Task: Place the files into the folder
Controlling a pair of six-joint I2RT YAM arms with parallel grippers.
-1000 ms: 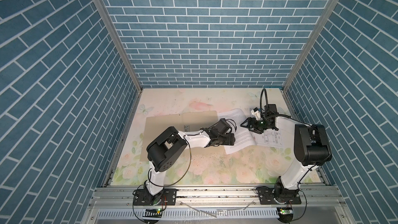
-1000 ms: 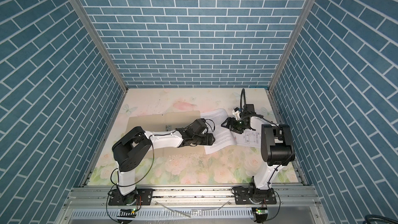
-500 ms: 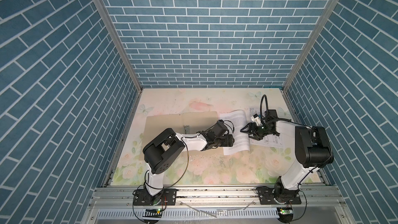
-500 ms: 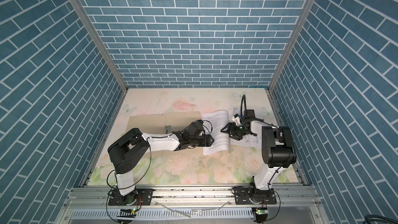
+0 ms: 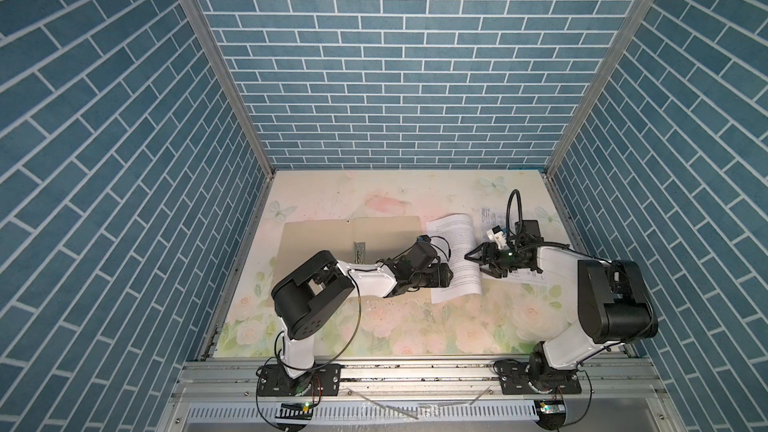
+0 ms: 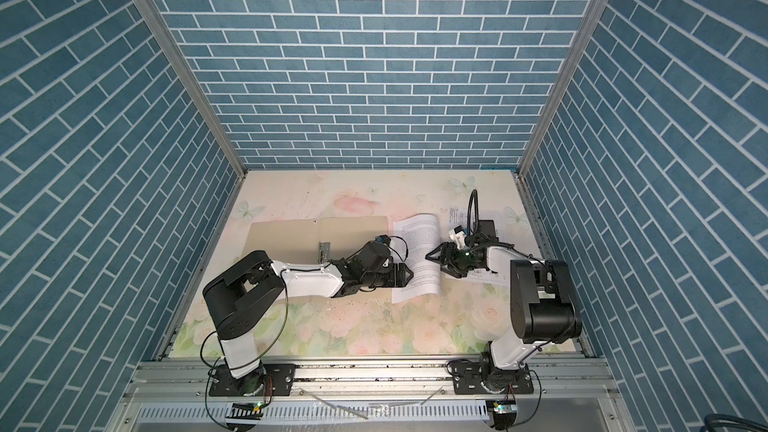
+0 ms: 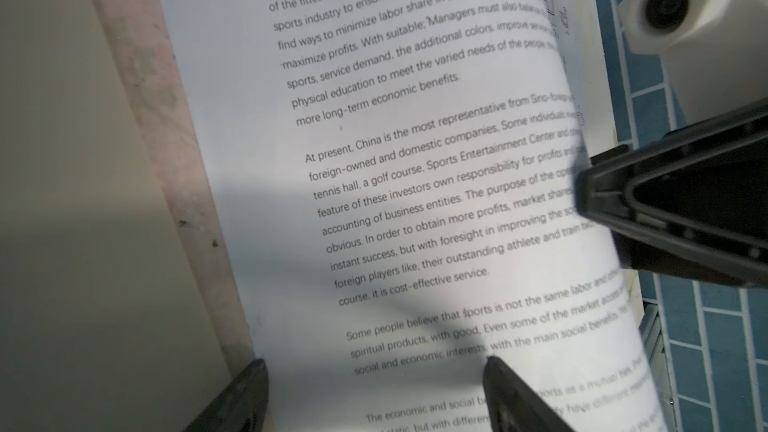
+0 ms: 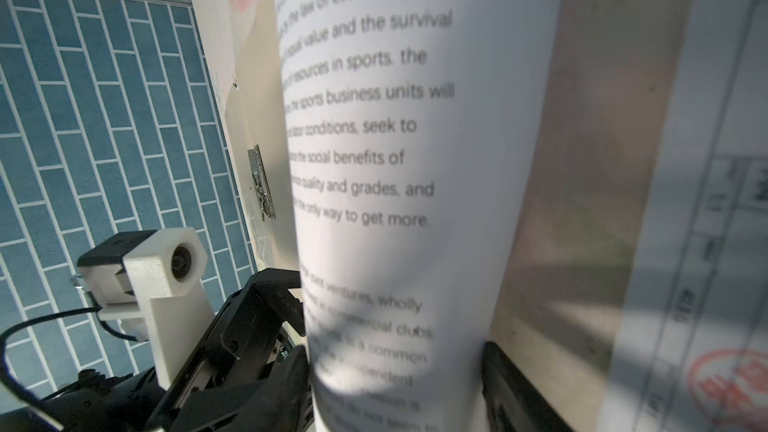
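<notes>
Text sheet [image 8: 399,201] bowed up between right fingers [image 8: 511,388].

Top views: high, front, looking down, far; both show the whole table [image 5: 374,326]. Wrist views: very close, facing each other across the text sheet [image 7: 374,201], partly blurred.

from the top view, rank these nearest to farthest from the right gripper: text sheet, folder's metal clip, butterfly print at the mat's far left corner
1. Text sheet: curled up right at the right gripper, just to its left.
2. Metal clip: on the open folder, left of centre.
3. Butterfly print: far-left corner of the mat, beyond the folder.
</notes>
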